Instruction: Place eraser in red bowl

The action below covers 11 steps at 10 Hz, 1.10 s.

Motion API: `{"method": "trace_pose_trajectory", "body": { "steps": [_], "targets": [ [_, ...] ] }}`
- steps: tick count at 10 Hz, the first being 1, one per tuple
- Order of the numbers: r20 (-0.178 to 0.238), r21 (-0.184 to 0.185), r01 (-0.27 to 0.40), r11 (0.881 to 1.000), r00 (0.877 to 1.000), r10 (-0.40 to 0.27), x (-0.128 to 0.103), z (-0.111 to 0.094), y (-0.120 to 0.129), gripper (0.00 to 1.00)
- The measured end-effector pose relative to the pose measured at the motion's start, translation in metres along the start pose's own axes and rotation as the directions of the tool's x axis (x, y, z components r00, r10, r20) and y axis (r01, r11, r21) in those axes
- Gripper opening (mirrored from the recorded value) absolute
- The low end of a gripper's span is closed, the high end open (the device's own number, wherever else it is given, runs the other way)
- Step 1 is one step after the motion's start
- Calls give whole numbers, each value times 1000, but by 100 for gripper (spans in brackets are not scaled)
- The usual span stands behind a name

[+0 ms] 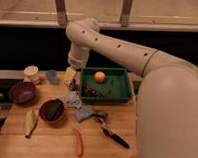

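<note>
— Where do we find the gripper (70, 76)?

— Left of centre in the frame, hanging from the white arm (114, 47) that bends in from the right. It sits just off the left edge of the green tray (123, 88), over the back part of the wooden desk (49, 147). We cannot tell whether it is released or clenched, and we cannot make out anything in its grasp.

— And the eraser (54, 109)?

— We see it as a dark flat block lying inside the red bowl (42, 113), in the lower left of the frame, well apart from the gripper. The bowl stands on the desk, below and a little left of the gripper.

— What lies around that bowl?

— A purple-maroon bowl (21, 91) stands up and to the left of it, and a banana (30, 123) lies just to its lower left. To its right we see a pale blue-grey pad (84, 113). Further down the frame lie a slim orange object (78, 142) and a black-handled tool (114, 138); we cannot name either more exactly.

— And near the gripper?

— A white cup (30, 73) and a small blue cup (51, 76) stand to its left by the desk's back edge. Inside the tray rests an orange ball (99, 76).
</note>
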Motion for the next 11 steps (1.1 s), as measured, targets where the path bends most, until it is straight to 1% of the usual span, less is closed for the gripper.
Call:
{"method": "trace_pose_trajectory", "body": {
  "steps": [1, 2, 3, 4, 5, 6, 7, 8, 9, 11],
  "targets": [
    [-15, -8, 28, 1000, 999, -28, -9, 3, 3, 80],
    [-38, -25, 58, 998, 998, -59, -20, 10, 8, 80],
    [-64, -56, 94, 994, 993, -97, -35, 25, 19, 80],
    [-75, -93, 121, 988, 989, -128, -48, 40, 33, 80],
    [-74, -138, 136, 981, 986, -147, -52, 55, 46, 80],
    [-58, -198, 139, 970, 986, -154, -49, 73, 60, 80],
    [-40, -230, 139, 963, 988, -152, -50, 85, 69, 80],
    [-17, -253, 140, 957, 989, -148, -52, 95, 78, 80],
    [-10, -261, 137, 956, 989, -145, -52, 98, 81, 80],
    [-9, -260, 132, 957, 990, -139, -50, 98, 79, 80]
  ]
}}
